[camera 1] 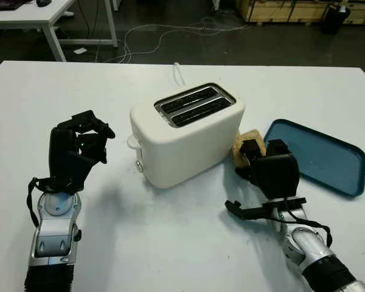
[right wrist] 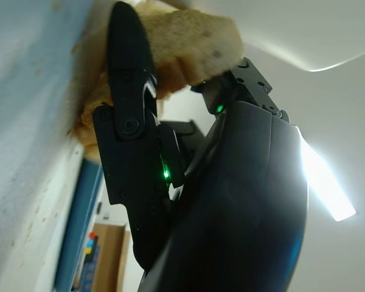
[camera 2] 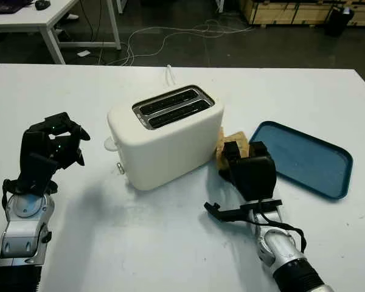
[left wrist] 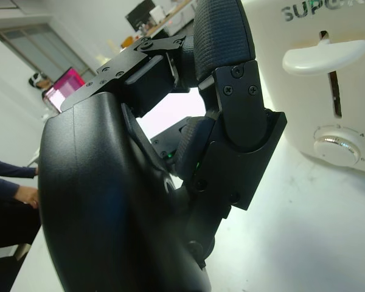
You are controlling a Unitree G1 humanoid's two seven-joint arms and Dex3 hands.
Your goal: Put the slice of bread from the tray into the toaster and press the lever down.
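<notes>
A white two-slot toaster (camera 1: 188, 137) stands mid-table, both slots empty. Its lever (left wrist: 322, 58) is up, above a round dial (left wrist: 337, 149), on the end facing my left hand. The slice of bread (camera 1: 248, 139) stands on edge between the toaster and the blue tray (camera 1: 328, 161), off the tray. My right hand (camera 1: 258, 152) is closing on the bread; in the right wrist view a black finger (right wrist: 131, 91) lies across the slice (right wrist: 188, 42). My left hand (camera 1: 85, 137) is raised left of the toaster, fingers curled, holding nothing.
A white cable (camera 1: 179, 73) runs off the back of the toaster. Beyond the table's far edge are a dark floor with loose cables, another white table (camera 1: 42, 15) and wooden crates (camera 1: 292, 9). A person's sleeve (left wrist: 6, 182) shows behind my left hand.
</notes>
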